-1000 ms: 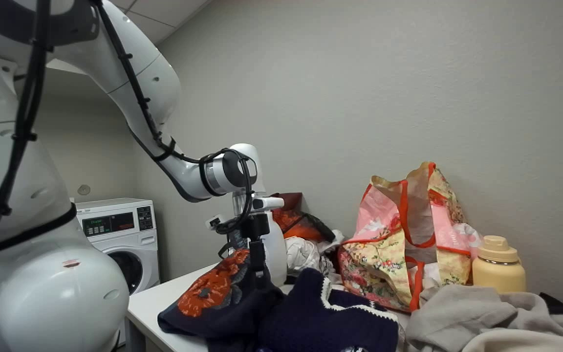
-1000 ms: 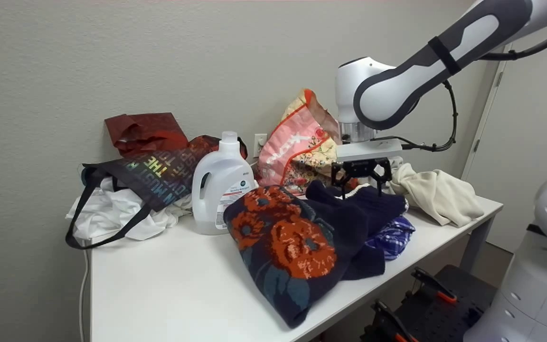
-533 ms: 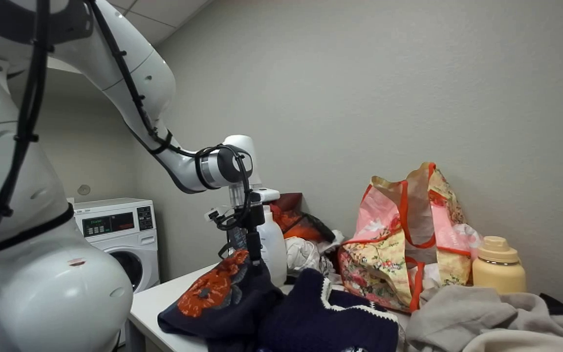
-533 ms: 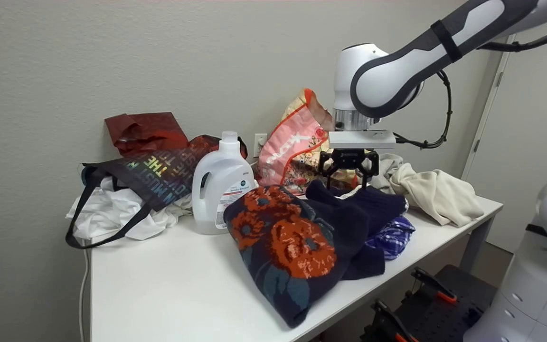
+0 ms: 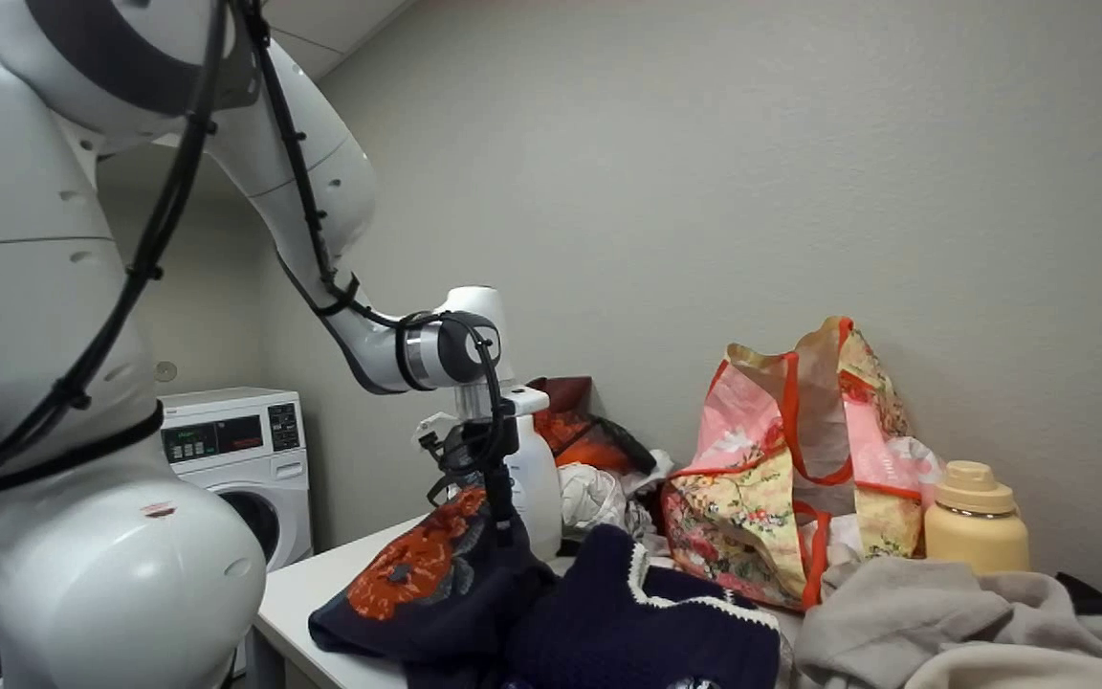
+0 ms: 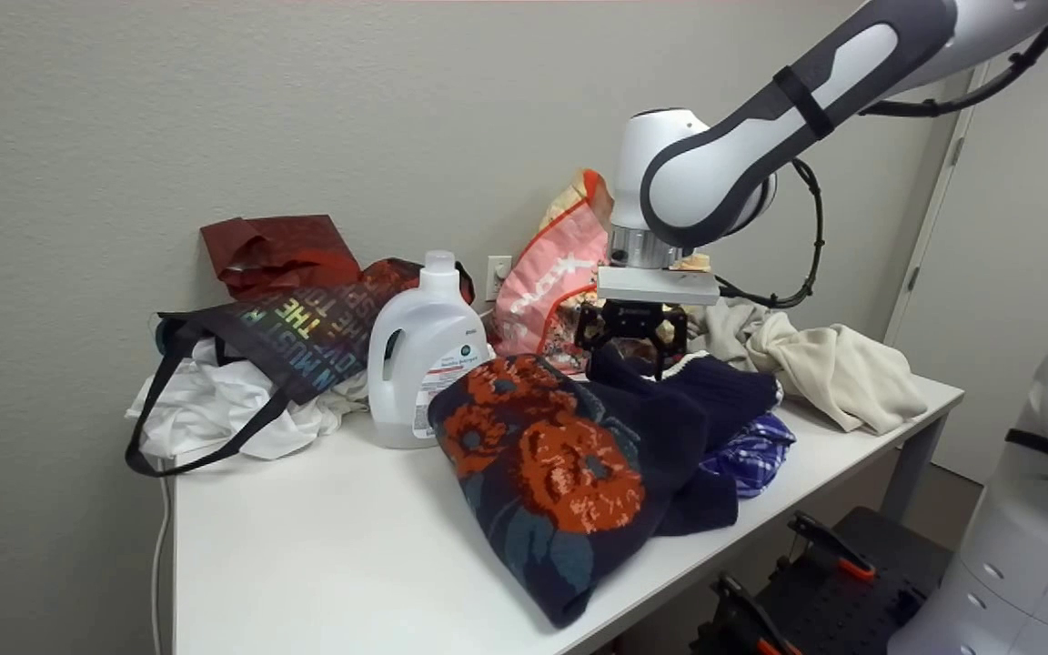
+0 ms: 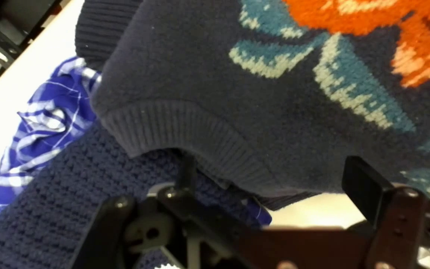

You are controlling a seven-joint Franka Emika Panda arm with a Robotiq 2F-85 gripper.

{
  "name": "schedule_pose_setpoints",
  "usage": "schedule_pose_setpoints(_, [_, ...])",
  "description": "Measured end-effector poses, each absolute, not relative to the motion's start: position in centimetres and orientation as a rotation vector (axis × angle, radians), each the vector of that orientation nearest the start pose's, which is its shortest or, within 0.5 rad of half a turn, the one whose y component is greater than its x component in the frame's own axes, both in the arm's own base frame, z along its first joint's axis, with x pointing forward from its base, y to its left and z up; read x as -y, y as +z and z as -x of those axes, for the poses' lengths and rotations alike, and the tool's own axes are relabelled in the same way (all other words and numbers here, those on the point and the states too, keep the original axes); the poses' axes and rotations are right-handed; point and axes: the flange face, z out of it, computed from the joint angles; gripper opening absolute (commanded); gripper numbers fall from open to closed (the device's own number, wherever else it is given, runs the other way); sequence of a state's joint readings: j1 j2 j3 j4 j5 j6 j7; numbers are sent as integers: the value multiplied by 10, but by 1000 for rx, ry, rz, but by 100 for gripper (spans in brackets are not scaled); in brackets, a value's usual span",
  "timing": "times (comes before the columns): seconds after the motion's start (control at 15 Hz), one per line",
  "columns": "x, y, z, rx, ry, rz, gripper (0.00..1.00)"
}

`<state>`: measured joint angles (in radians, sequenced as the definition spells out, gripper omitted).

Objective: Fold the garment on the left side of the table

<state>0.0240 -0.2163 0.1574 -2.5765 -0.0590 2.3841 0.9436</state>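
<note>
The folded-over dark navy garment with orange flowers [image 6: 569,464] lies in a heap on the table; it also shows in an exterior view [image 5: 407,579] and fills the top of the wrist view [image 7: 207,74]. Its ribbed edge faces the gripper. My gripper [image 6: 626,362] is open and empty, pointing down at this garment's far edge, beside the navy knit with white trim [image 6: 729,387]. In the wrist view the fingers [image 7: 271,173] stand wide apart with the ribbed edge beyond and between them. Whether the fingertips touch cloth, I cannot tell.
A detergent jug [image 6: 424,364] stands close beside the flowered garment. A floral bag [image 5: 781,478], yellow bottle [image 5: 977,526] and beige cloth [image 6: 833,373] are along the wall side. A blue plaid cloth [image 6: 750,455] lies under the navy knit. A dark printed bag [image 6: 306,337] lies on white cloth.
The open gripper first rose, then came down again. It moved away from above the navy knit toward the flowered garment. The garments have not visibly moved.
</note>
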Motion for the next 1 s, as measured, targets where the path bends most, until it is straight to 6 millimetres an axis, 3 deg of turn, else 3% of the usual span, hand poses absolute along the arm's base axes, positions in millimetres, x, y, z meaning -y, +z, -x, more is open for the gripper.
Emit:
schedule_pose_setpoints(0.33, [-91, 325, -447, -1080, 8, 2951, 100])
schedule_pose_setpoints(0.67, [-84, 287, -468, -1100, 88, 2970, 100])
schedule_pose_setpoints(1.0, [-79, 265, -486, -1126, 3, 2997, 100])
